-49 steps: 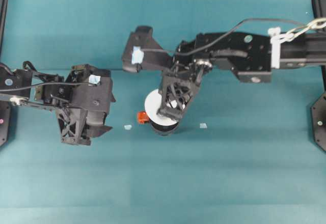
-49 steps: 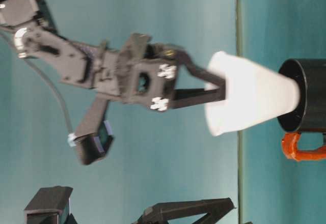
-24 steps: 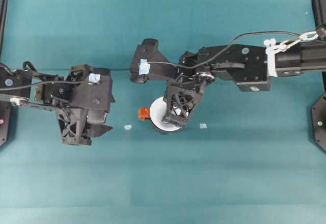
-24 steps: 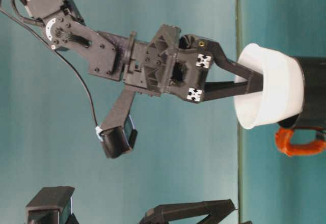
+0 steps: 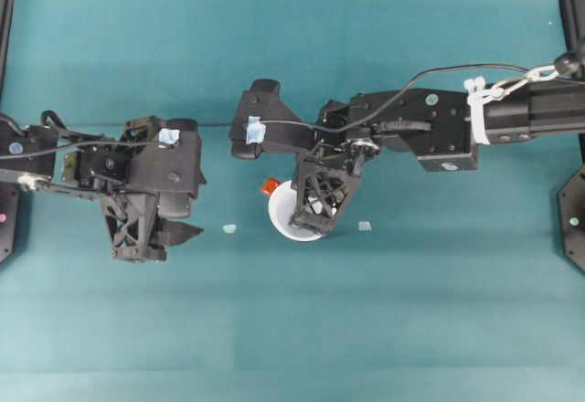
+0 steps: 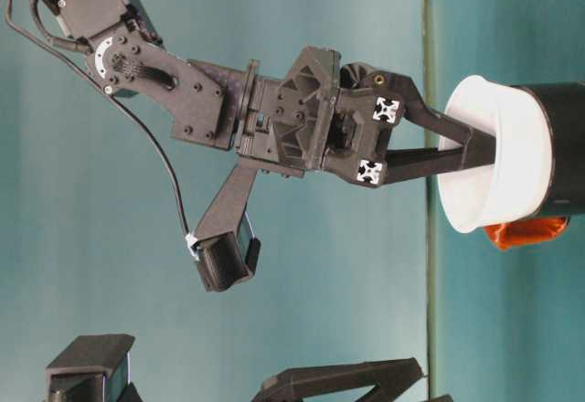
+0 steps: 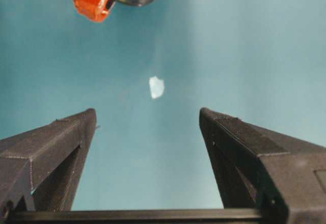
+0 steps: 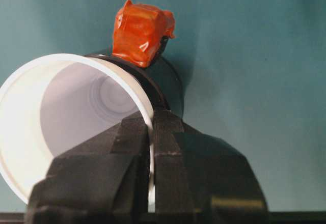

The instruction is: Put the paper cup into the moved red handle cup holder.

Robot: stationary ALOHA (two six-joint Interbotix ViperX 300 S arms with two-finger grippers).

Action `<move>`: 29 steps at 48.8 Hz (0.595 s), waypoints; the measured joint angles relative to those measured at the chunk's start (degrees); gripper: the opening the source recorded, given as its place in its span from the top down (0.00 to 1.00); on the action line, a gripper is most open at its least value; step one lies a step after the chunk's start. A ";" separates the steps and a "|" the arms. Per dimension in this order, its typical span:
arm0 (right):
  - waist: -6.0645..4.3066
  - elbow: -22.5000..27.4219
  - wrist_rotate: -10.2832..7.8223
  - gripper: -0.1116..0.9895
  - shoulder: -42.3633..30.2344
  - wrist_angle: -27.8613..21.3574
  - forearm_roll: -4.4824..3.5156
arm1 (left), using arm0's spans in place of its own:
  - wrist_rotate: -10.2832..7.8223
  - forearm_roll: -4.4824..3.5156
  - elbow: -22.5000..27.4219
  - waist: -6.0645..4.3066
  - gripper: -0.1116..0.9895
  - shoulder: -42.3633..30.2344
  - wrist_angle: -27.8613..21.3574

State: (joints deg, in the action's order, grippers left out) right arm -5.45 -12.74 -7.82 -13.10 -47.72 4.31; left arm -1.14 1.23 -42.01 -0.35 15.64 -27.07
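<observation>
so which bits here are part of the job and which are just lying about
Job:
paper cup, pinched at its rim by the right gripper
red handle cup holder, cup partly in it

Lying about:
left gripper, open, holding nothing
two pale scraps on the table

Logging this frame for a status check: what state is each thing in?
paper cup: upright, seated in the holder, rim pinched by the right gripper.
red handle cup holder: upright on the table, cup inside.
right gripper: shut on the cup's rim.
left gripper: open, empty.
</observation>
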 measured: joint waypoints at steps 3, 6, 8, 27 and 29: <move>0.09 0.00 0.00 1.00 0.00 0.18 0.00 | 0.00 0.00 0.00 0.00 0.08 0.00 0.09; 0.09 0.00 0.00 1.00 0.00 0.26 -0.09 | 0.00 0.00 0.00 0.00 0.08 0.00 0.00; 0.09 0.00 0.00 1.00 0.00 0.35 0.00 | 0.00 0.00 0.00 0.09 0.08 0.09 0.09; 0.26 0.00 0.00 0.97 0.00 0.70 0.97 | 0.00 -0.09 0.00 0.00 0.08 0.00 0.09; 0.26 0.00 0.00 0.95 0.00 0.79 1.23 | -0.09 0.00 0.00 0.00 0.08 0.00 0.09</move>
State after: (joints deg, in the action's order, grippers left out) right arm -5.19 -12.74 -7.82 -13.10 -46.93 5.54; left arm -1.23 1.23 -42.01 -0.35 15.64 -26.98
